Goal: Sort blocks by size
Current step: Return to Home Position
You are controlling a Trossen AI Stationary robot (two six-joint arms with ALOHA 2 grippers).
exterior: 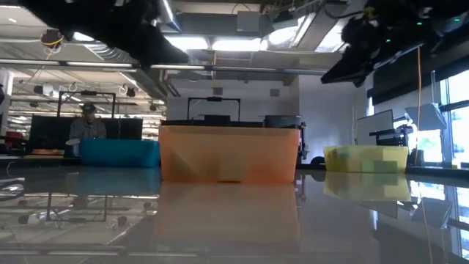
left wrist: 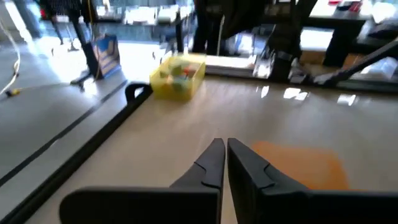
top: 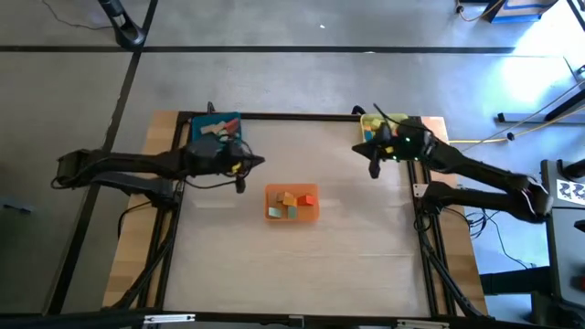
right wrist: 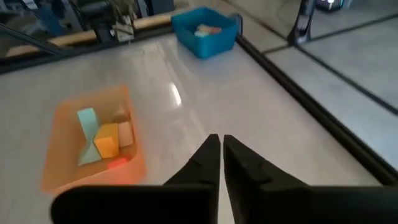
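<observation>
**Both grippers closed and empty above the table; blocks lie in the trays**

The left gripper (left wrist: pixel 225 149) has its two dark fingers (left wrist: pixel 211 165) drawn together, with only a thin slit between them and nothing held. The right gripper (right wrist: pixel 221 146) is the same: fingers pressed close, nothing in them. From table height both arms show only along the top of the picture, well above the trays.

From above, the left gripper hangs over the pale table (top: pixel 320 146) just in front of the blue tray (right wrist: pixel 208 45). The right gripper hangs over the table just beside the yellow tray (left wrist: pixel 174 90). The two grippers are well apart, at opposite sides of the table.

Between them and nearer the front edge sits the orange tray (right wrist: pixel 62 134). It holds several blocks (right wrist: pixel 107 142): a light blue one leaning, an orange-yellow one beside it, a tan one touching that, and a red one at the tray's near wall.

Farther back, at the left rear corner, the blue tray holds a few more blocks, light blue and orange among them; their shapes are too small to tell. At the right rear corner the yellow tray holds a small heap of mixed colours, green and red among them.

No block lies loose on the table surface in view.

Beyond the table, a person (exterior: pixel 88 128) sits at a desk in the room behind.
</observation>
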